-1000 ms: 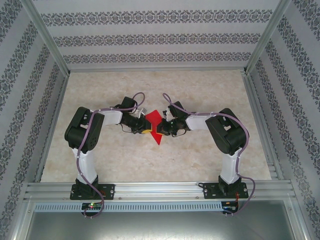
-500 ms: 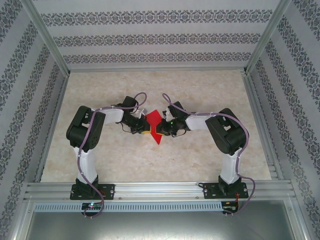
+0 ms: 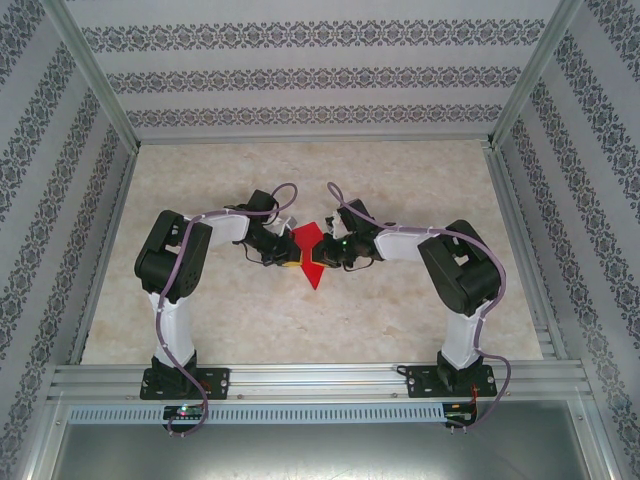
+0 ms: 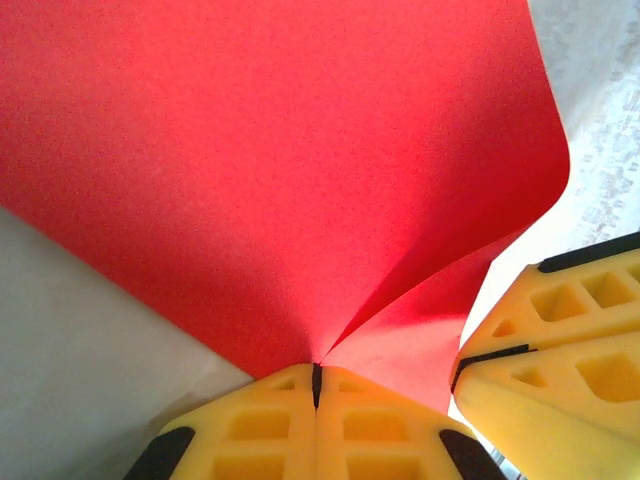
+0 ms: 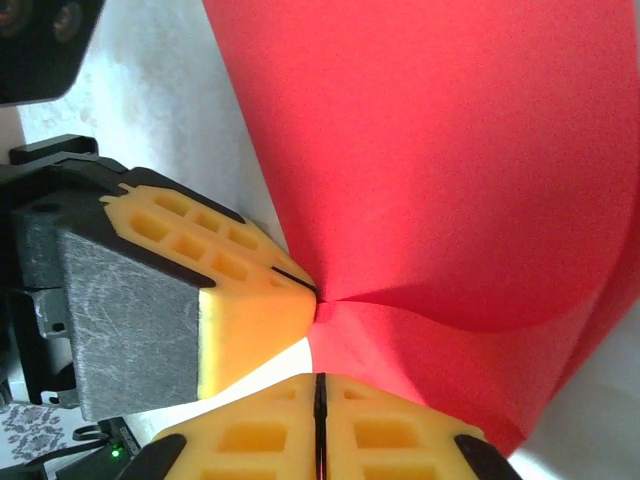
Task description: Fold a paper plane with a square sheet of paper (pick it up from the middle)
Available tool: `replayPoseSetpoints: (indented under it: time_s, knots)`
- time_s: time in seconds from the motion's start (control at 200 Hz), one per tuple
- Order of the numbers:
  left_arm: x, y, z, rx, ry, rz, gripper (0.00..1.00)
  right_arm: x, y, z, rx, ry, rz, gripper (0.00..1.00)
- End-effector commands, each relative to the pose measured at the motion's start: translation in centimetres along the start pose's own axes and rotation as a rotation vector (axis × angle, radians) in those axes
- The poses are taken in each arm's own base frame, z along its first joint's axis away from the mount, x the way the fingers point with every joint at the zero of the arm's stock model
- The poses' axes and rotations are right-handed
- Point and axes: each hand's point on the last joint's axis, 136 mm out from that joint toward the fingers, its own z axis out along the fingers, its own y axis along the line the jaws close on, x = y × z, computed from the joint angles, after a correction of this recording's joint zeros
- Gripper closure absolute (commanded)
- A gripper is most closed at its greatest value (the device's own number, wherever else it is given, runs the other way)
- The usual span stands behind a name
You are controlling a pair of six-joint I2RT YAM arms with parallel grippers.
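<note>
Left gripper (image 4: 317,372) is clenched on the sheet of paper (image 4: 280,170): in its own wrist view the two yellow pads meet with no gap, and the red sheet fans out from the very top of their seam, with a soft fold running up and to the right. Right gripper (image 5: 320,380) is slightly open; in its wrist view the sheet starts at the left gripper's pad tips and bends off to one side, so it is not pinching the paper. The two sets of fingertips sit just beside each other, nearly touching, at one bunched spot of the sheet

Much is cut off. Both wrist views lose the far edges and corners of the paper past the frame, so its full outline cannot be read there. From above, the fingertips are too small and too dark to judge, and the paper covers part of them. That view shows the sheet between the two wrists over the middle of the table (image 3: 400,180), with one pointed end toward the arm bases; whether that point touches the tabletop cannot be told
</note>
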Motion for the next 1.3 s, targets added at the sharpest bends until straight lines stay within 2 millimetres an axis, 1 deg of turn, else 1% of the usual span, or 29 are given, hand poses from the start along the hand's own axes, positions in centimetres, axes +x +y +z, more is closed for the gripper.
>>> replayPoseSetpoints:
  time_s: [0.0,0.285,0.664,0.759,0.889,0.989,1.144,1.294]
  knots:
    - [1.6,3.9,1.1,-0.156,0.060,-0.037,0.95,1.1,0.8,0.2,-0.030,0.025,-0.005,0.92]
    - [1.8,4.3,1.1,-0.177,0.068,-0.033,0.95,3.4,-0.1,1.5,-0.020,0.085,0.006,0.93]
    - [2.1,5.0,1.3,-0.198,0.081,-0.038,0.95,6.0,-1.1,1.6,0.029,0.144,-0.017,0.93]
    - [2.2,5.1,1.4,-0.199,0.083,-0.041,0.95,6.1,-0.6,1.5,0.022,0.142,-0.025,0.93]
    - [2.1,5.1,1.4,-0.200,0.083,-0.040,0.95,6.0,0.2,0.8,0.015,0.121,-0.036,0.92]
    - [2.2,5.2,1.4,-0.201,0.084,-0.043,0.95,6.2,0.4,0.6,0.012,0.113,-0.039,0.92]
    - [2.1,5.3,1.6,-0.199,0.088,-0.043,0.95,7.2,0.3,1.2,0.014,0.138,-0.038,0.91]
    - [2.2,5.4,1.6,-0.202,0.088,-0.044,0.96,7.6,-0.7,1.9,0.033,0.155,-0.026,0.91]
